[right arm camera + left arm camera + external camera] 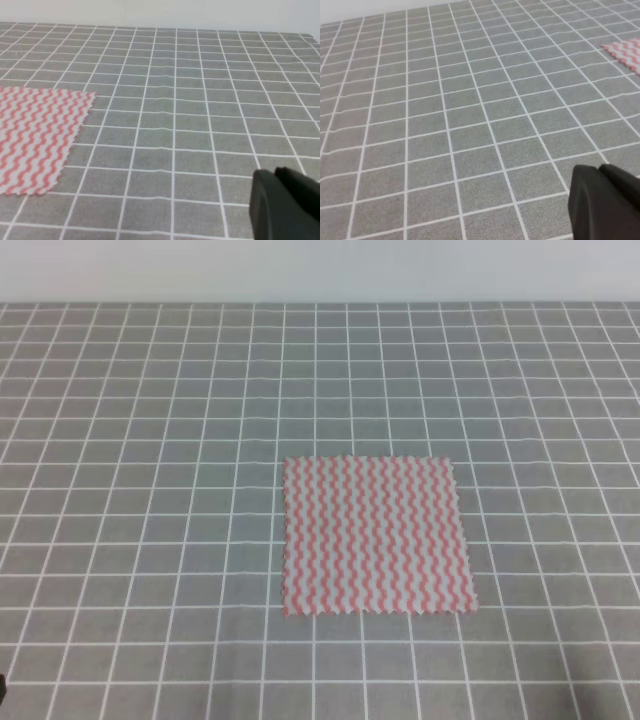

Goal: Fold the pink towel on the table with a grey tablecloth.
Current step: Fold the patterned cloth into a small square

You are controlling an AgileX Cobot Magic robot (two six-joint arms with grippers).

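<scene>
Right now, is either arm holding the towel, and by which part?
Nothing is held. The pink towel lies flat and unfolded on the grey tablecloth, both arms away from it.

Pink towel (pixel 375 536) with pink-red and white wavy stripes, grey tablecloth (pixel 150 490) with thin white grid

Left gripper (pixel 605 205) and right gripper (pixel 285 205) hover above the table with a grey tablecloth (pixel 150 440); jaw positions indiscernible.

No readable text, labels, brands or numbers anywhere: pink towel (pixel 375 536) shows only wavy stripes, table (pixel 150 440) only white grid lines.
</scene>
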